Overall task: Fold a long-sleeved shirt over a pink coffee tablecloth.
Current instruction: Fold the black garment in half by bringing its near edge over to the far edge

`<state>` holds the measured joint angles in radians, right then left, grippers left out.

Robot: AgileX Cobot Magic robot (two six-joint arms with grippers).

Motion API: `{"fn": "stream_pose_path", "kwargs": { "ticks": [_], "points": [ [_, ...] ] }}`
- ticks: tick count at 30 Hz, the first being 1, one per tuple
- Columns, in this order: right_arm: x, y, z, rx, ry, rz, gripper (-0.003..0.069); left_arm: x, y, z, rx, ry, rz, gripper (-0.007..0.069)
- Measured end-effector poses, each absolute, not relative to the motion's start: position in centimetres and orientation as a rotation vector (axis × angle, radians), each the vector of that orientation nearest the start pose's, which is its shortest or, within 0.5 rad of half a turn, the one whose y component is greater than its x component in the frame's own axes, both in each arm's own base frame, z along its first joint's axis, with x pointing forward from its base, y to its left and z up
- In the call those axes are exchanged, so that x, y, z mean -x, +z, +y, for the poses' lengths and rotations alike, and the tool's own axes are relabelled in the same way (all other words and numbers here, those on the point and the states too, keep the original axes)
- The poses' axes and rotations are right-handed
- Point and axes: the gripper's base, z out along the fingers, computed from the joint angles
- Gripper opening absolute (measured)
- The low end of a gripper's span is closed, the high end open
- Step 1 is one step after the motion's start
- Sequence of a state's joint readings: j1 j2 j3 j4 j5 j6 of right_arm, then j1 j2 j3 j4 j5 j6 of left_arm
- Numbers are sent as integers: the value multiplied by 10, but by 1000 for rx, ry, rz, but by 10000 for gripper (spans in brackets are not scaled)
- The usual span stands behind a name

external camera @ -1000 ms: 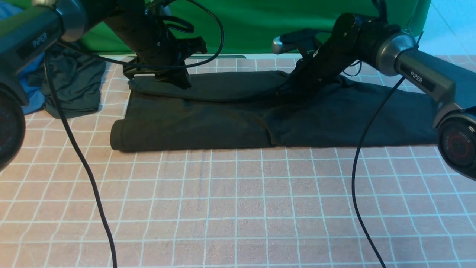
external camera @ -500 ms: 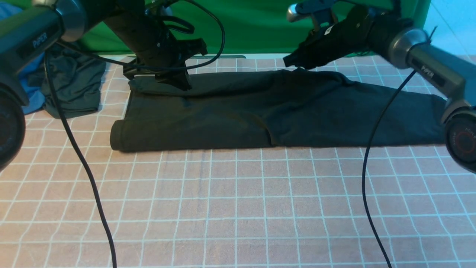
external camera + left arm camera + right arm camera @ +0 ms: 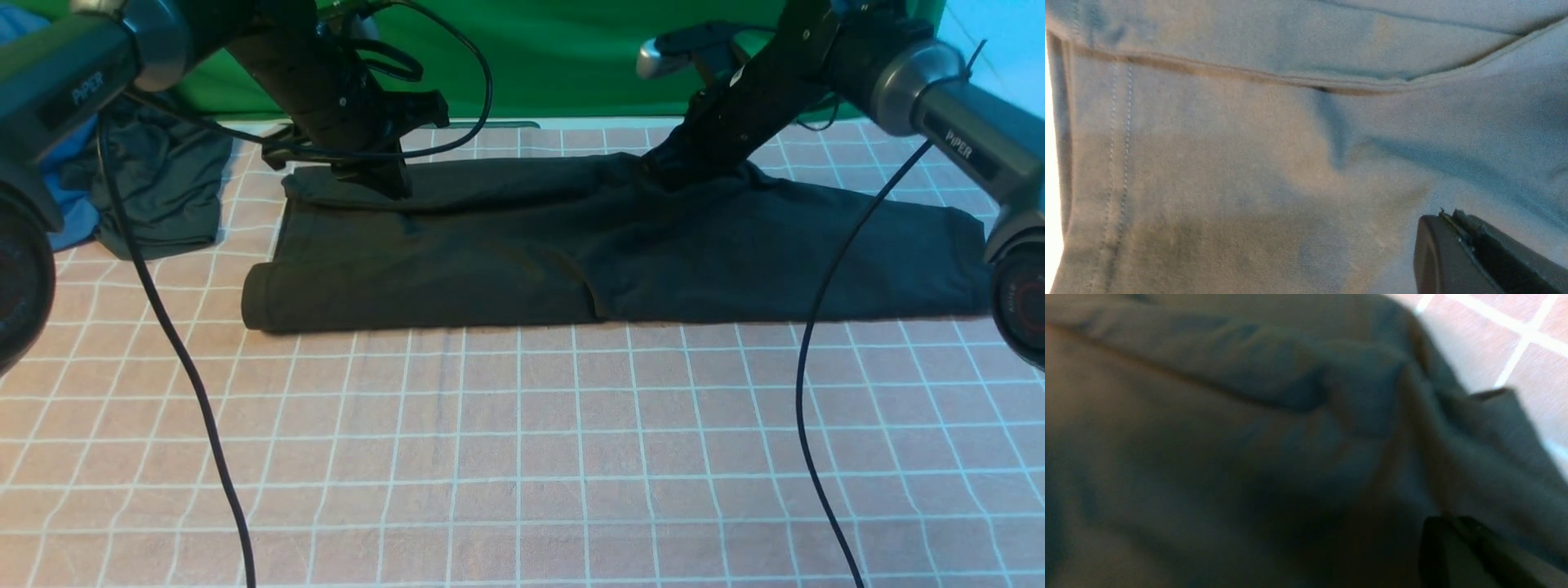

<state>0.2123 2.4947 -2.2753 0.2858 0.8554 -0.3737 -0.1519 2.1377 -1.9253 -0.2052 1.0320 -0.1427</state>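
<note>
Your left claw (image 3: 392,184) is closed at the far-left corner of the long-sleeved shirt (image 3: 490,261). Your right claw (image 3: 665,167) is closed at the shirt's far edge. The pink coffee tablecloth (image 3: 522,457) lies beneath.

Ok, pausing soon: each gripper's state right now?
Left gripper: closed, at the shirt's far edge; grip unclear.
Right gripper: closed, at the shirt; grip unclear.

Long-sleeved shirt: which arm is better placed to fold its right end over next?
Probably right: the right gripper touches the long-sleeved shirt mid-span, nearer that end; the left gripper sits at its far-left corner.
</note>
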Motion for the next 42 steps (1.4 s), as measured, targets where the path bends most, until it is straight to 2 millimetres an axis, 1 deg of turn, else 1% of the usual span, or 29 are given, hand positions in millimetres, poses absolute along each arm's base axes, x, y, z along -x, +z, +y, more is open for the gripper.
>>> {"fn": "stream_pose_path", "kwargs": {
  "ticks": [2,4,5,6,8,10,12,13,14,17,20,22,23,24,28,29,31,32,36,42],
  "points": [
    [-543,166,129,539,252,2414,37,-465,249,-87,79,-348,2732,14],
    [-550,161,124,502,231,2371,37,-466,250,-87,64,-343,2718,14],
    [-552,161,123,486,226,2356,37,-467,250,-87,53,-341,2711,14],
    [-556,162,116,454,214,2332,37,-468,250,-87,34,-338,2697,14],
    [-559,169,105,409,208,2319,37,-470,249,-88,-1,-352,2683,14],
    [-556,185,95,409,213,2355,37,-473,244,-90,-61,-362,2671,14],
    [-547,208,87,430,226,2404,37,-476,236,-92,-81,-367,2669,14],
    [-542,215,86,449,235,2434,37,-478,231,-92,-85,-366,2676,14],
    [-536,229,84,465,242,2453,37,-480,225,-92,-82,-368,2683,14],
    [-509,274,84,533,291,2518,37,-485,202,-93,-97,-361,2718,14],
    [-494,308,88,540,363,2480,37,-490,186,-94,-91,-365,2726,14],
    [-485,326,91,546,395,2443,37,-496,183,-95,-86,-367,2700,14],
    [-483,331,92,548,403,2435,37,-498,181,-95,-84,-367,2694,14],
    [-478,340,95,556,412,2415,37,-502,181,-96,-79,-369,2671,14],
    [-469,355,102,579,421,2383,37,-509,177,-100,-61,-425,2669,14],
    [-468,357,104,585,424,2377,37,-510,172,-101,-62,-443,2680,14],
    [-467,357,106,590,427,2375,37,-510,169,-102,-64,-454,2684,14],
    [-467,357,109,599,429,2375,37,-511,165,-102,-63,-457,2687,14],
    [-466,357,113,609,433,2374,37,-515,165,-102,-53,-452,2651,14],
    [-463,357,121,634,443,2369,37,-531,174,-99,-19,-395,2452,14]
  ]
}}
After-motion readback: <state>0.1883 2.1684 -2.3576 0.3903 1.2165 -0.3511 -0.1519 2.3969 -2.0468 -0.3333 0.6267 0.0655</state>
